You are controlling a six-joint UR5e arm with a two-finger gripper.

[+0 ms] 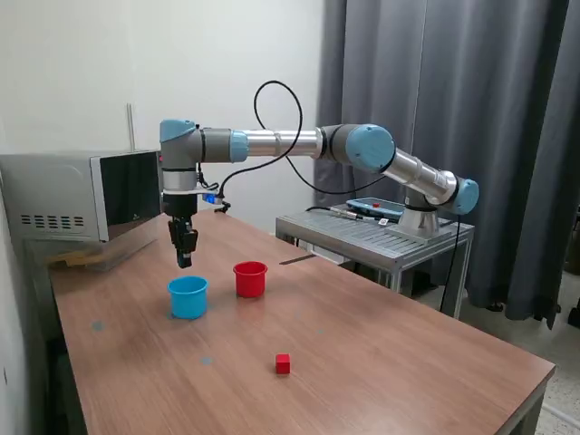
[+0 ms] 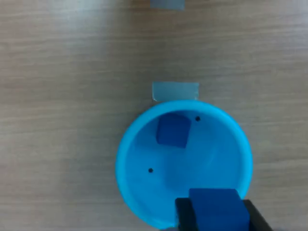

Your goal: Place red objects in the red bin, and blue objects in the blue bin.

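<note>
Claw point(image 2: 219, 211) clamped, arm reaching downward.

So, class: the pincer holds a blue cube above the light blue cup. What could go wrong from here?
1. In the wrist view the held blue cube sits over the near rim of the blue cup, not its middle; released now, it might clip the rim and bounce out.
2. A cube already inside could deflect it.
3. The pincer hangs close above; lowering off-centre may tip the cup.
</note>
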